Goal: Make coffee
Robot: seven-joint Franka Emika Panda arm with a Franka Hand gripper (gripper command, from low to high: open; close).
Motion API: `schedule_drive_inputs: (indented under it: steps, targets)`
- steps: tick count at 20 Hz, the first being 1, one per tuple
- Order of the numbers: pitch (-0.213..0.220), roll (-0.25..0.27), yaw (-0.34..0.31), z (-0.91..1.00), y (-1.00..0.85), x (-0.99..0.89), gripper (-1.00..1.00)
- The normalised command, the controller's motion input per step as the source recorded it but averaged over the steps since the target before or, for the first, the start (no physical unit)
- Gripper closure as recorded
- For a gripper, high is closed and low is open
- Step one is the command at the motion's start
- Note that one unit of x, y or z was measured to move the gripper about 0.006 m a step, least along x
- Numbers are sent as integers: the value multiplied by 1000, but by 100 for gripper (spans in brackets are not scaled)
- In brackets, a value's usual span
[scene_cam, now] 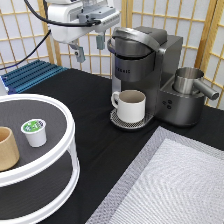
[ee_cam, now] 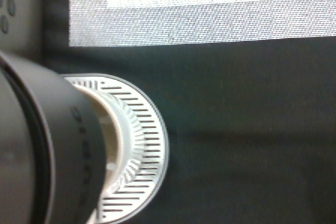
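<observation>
Gripper, fingers spread wide and empty, above the coffee machine's left; coffee pod upright, well apart toward the exterior view's lower left.

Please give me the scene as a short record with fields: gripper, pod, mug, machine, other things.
gripper: two-finger gripper open, holding nothing, high at the exterior view's top, left of the machine
pod: small white plastic pod with green foil top upright on the round white two-tier stand
mug: white handled mug on the slotted drip tray
machine: dark grey coffee machine, lid shut
other: tan wooden cup beside the pod
</observation>
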Motion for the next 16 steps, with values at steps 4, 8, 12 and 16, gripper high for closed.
schedule_drive_inputs:
  steps: [4,8,12,16]
  targets:
    - [131,212,-38,157,-93,567,-100]
    - [93,175,-46,277,7,544,-100]
    - [67,112,-32,394,189,420,-100]
    - [42,67,-25,433,286,352,-100]
